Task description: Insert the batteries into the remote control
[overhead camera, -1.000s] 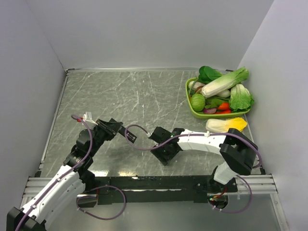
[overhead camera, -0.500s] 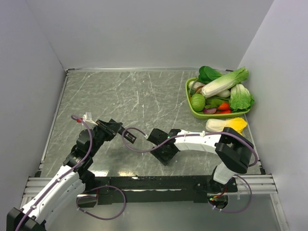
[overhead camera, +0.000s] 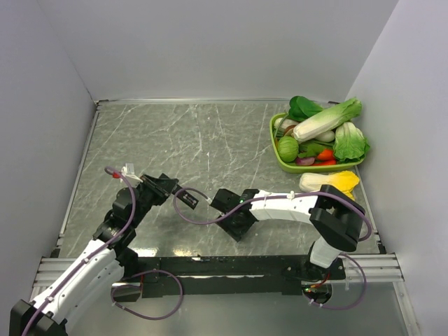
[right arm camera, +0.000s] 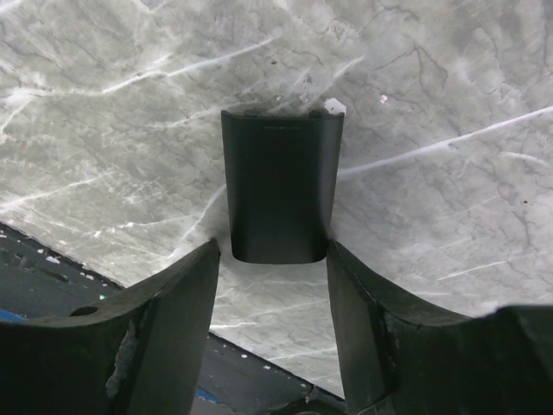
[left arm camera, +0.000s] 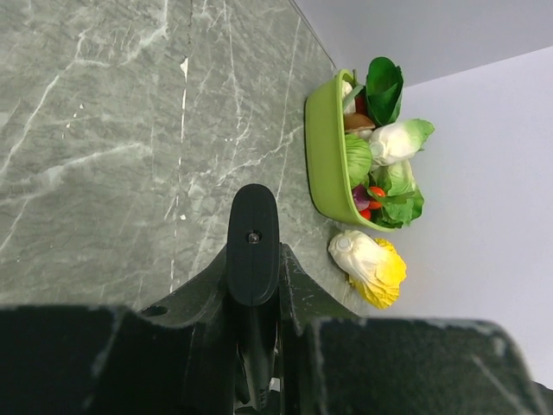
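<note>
Top view: both arms over the near half of the desk [overhead camera: 210,140], right end effector [overhead camera: 224,199] low near mid-desk, whatever lies beneath it concealed. Right wrist view only: flat black cover piece [right arm camera: 281,181] lying on the desk close to its near edge, its near end between half-spread fingers [right arm camera: 173,311]; contact not discernible. Left wrist view: left end effector [left arm camera: 253,281] clamped tight on the remote control [left arm camera: 252,233], tip projecting toward the green basket [left arm camera: 318,156] at the far right corner.
</note>
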`<state>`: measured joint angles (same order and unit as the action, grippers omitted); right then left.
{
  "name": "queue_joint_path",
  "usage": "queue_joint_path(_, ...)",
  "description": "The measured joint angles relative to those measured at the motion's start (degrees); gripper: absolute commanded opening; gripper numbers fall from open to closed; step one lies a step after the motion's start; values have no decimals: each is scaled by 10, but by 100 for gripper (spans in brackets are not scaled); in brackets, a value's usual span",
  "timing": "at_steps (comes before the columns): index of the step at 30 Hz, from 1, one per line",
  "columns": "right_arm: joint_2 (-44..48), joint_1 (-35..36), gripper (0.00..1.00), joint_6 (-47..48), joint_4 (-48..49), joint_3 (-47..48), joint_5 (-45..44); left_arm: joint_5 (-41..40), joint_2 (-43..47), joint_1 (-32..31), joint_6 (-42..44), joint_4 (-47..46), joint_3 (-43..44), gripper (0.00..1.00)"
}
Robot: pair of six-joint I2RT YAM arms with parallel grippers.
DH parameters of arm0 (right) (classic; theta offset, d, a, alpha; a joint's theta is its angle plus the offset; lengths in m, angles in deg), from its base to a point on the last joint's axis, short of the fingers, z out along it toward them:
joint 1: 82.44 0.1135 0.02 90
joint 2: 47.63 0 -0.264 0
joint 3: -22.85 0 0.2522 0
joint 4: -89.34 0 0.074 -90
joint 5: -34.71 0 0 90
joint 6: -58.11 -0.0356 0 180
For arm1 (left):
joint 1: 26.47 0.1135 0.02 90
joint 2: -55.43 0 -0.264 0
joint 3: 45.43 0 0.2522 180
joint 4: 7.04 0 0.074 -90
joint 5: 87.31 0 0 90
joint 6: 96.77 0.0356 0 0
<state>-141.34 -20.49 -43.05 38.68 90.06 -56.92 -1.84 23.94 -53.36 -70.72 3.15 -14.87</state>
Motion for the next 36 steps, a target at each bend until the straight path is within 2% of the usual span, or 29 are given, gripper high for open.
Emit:
queue_joint_path(6, -3, 1, 59, -7, 0, 2, -2, 0, 0, 0, -2, 0, -8, 6)
queue_joint_path(15, -7, 2, 28, -15, 0, 7, -3, 2, 0, 0, -2, -5, -12, 6)
queue_joint_path(19, -7, 2, 22, -15, 0, 7, -3, 8, -3, 0, -2, -20, -27, 6)
queue_joint_path(29, 6, 3, 18, -13, -1, 10, -10, 34, -6, 0, -2, -87, -70, 7)
queue_joint_path(36, 86, 3, 17, -8, -31, 72, -9, 56, -18, 0, -19, -188, -117, 7)
